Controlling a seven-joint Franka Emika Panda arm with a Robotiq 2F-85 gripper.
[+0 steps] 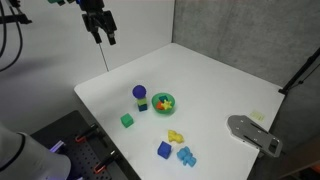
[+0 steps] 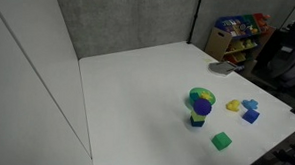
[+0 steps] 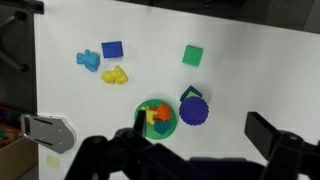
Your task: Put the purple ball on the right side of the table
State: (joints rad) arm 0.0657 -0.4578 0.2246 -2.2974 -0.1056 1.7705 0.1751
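The purple ball (image 1: 139, 92) sits on top of a small light green block next to a green bowl (image 1: 163, 102), near the middle of the white table (image 1: 210, 80). It also shows in an exterior view (image 2: 199, 111) and in the wrist view (image 3: 194, 111). My gripper (image 1: 101, 36) hangs high above the ball. In the wrist view the gripper (image 3: 205, 138) has its fingers spread wide with nothing between them. The ball lies far below, between the fingers in the picture.
The green bowl (image 3: 157, 116) holds small toys. A green cube (image 1: 127, 120), a blue cube (image 1: 164, 149), a yellow toy (image 1: 176, 136) and a light blue toy (image 1: 186, 156) lie near the front edge. A grey metal plate (image 1: 255, 133) sits at the table's edge.
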